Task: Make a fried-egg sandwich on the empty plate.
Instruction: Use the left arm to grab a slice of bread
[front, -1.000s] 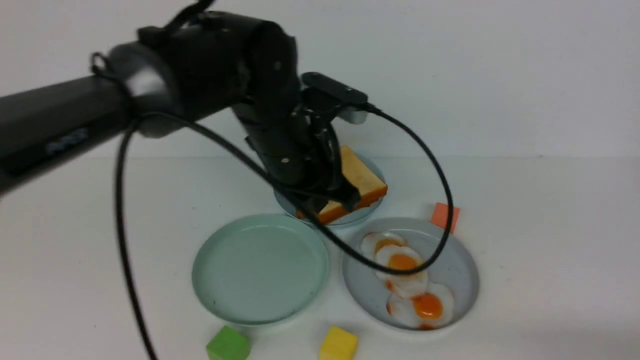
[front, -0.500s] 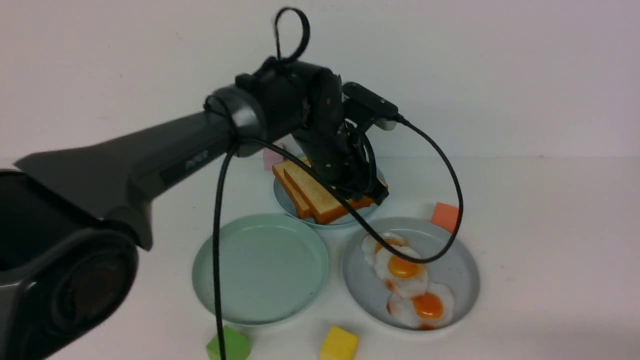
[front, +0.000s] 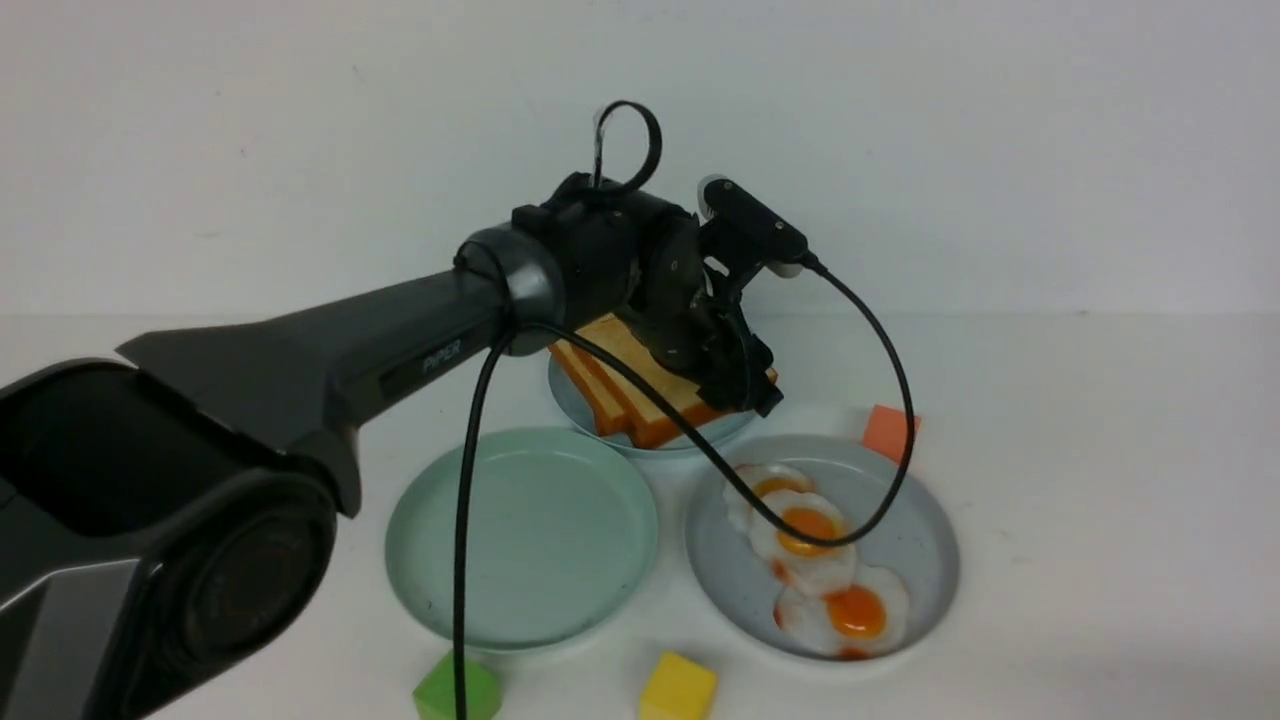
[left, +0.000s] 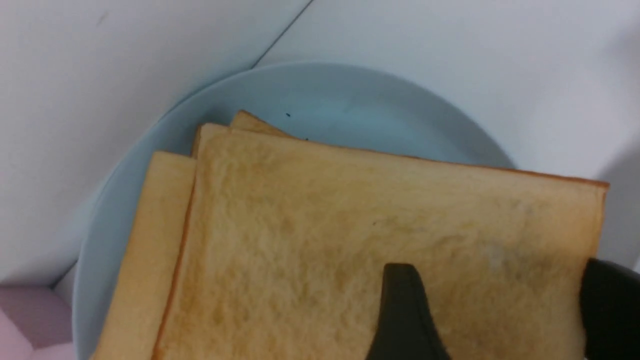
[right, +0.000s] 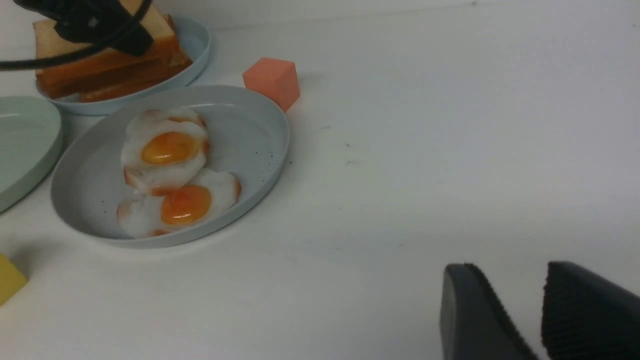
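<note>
The mint-green plate lies empty at the front centre; its edge shows in the right wrist view. Behind it, a stack of toast slices rests on a small light-blue plate. My left gripper is open at the stack's right end, with one finger over the top slice and the other beside its edge. Fried eggs lie on a grey-blue plate. My right gripper hovers low over bare table, open and holding nothing. No fried-egg sandwich shows.
An orange cube sits behind the egg plate. A green cube and a yellow cube stand near the front edge. A pink cube lies beside the toast plate. The left arm's cable loops over the eggs.
My left gripper has gone from shut to open at the toast stack. The left arm has stretched farther out and its wrist has dropped. The right side is unchanged.
</note>
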